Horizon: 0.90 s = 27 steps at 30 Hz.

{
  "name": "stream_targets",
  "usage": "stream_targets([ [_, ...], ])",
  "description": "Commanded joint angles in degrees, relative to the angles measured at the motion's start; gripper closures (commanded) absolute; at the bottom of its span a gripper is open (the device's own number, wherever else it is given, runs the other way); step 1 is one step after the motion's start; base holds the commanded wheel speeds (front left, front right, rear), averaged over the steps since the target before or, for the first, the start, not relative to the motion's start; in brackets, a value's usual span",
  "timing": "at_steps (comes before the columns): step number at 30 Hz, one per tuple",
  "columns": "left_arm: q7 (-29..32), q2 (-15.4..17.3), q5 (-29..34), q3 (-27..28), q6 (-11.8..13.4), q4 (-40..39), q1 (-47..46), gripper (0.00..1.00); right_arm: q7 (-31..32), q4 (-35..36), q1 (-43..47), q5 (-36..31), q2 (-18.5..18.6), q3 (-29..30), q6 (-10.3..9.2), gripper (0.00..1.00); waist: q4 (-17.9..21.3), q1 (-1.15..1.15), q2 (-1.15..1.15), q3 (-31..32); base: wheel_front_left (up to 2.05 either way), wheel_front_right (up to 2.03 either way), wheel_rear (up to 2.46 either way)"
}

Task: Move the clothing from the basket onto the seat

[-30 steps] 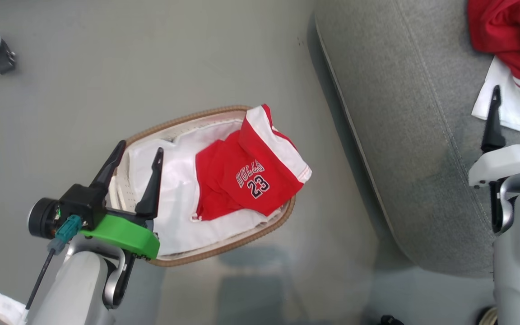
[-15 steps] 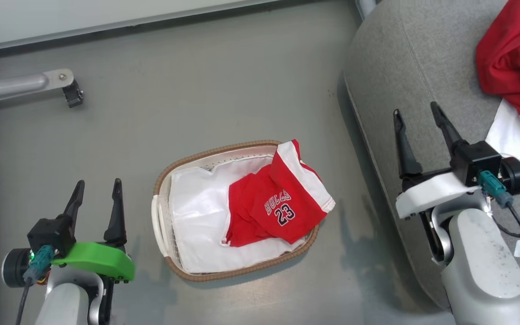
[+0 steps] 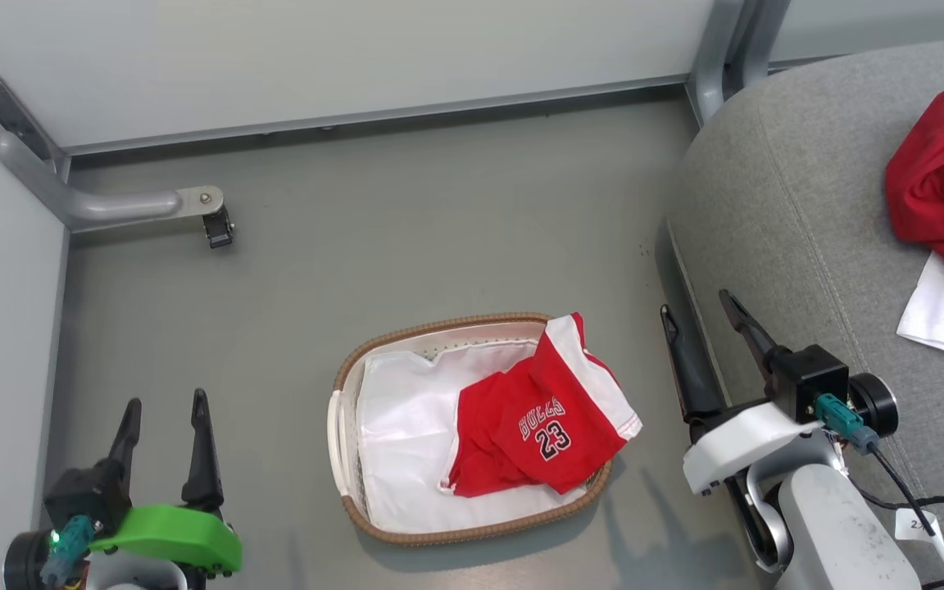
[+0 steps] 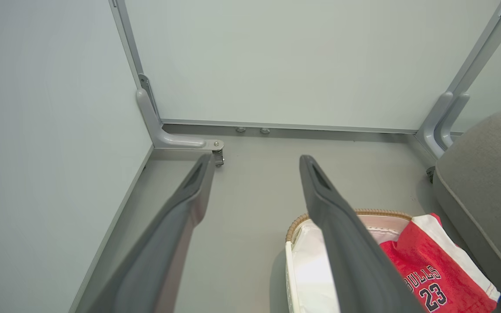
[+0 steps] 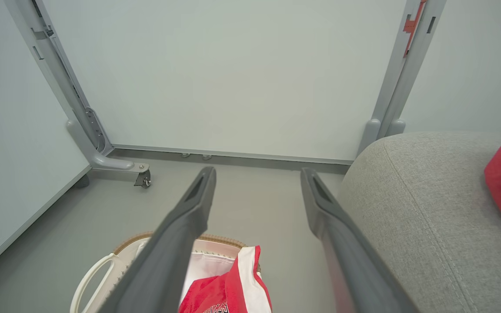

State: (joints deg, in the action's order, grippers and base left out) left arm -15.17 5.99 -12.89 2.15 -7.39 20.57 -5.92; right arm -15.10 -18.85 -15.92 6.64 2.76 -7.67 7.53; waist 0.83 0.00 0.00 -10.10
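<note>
Two red garments lie apart. The far garment [image 3: 943, 197] is heaped on the grey seat [image 3: 783, 246] and cut off at the frame's right edge, so its full shape is unclear; half the job looks done. The Bulls garment [image 3: 542, 434], printed BULLS 23, lies in the basket [image 3: 439, 325] on the floor [image 3: 439, 205]. It droops over the rim nearest the seat, which looks an easy edge to pinch, and it hides part of the white liner [image 3: 402, 434]. The left claw [image 3: 165, 399] and right claw [image 3: 695, 302] flank the basket, both spread wide and empty, seemingly poised to reach.
</note>
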Motion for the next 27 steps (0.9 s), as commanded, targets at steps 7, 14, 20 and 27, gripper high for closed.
stream_targets([
  [7, 0.04, -1.12, 0.72, 0.02, -0.19, -0.59, 5.14, 0.0, -0.09, 0.38, 4.7, 1.13, 0.2, 1.56, -0.08, 0.0, -0.68, 0.0, 0.0, 3.92, 0.0, 0.0, 0.0],
  [14, 0.04, -1.82, 1.09, -0.52, -0.19, -1.1, 6.36, 0.0, -0.09, 0.2, 6.22, 1.01, 0.24, 3.13, -0.08, 0.0, -0.78, 0.0, 0.0, 5.01, 0.0, 0.0, 0.0],
  [20, 0.04, -2.07, 1.22, -0.95, -0.19, -1.36, 5.28, 0.0, -0.09, -0.03, 5.28, 0.97, 0.28, 2.86, -0.08, 0.0, -0.55, 0.0, 0.0, 4.64, 0.0, 0.0, 0.0],
  [27, 0.04, -1.94, 0.27, -3.24, -0.19, -1.25, 3.29, 0.0, -0.09, 0.48, 3.57, 0.77, 0.28, 2.32, -0.08, 0.0, 0.08, 0.0, 0.0, 1.87, 0.0, 0.0, 0.0],
])
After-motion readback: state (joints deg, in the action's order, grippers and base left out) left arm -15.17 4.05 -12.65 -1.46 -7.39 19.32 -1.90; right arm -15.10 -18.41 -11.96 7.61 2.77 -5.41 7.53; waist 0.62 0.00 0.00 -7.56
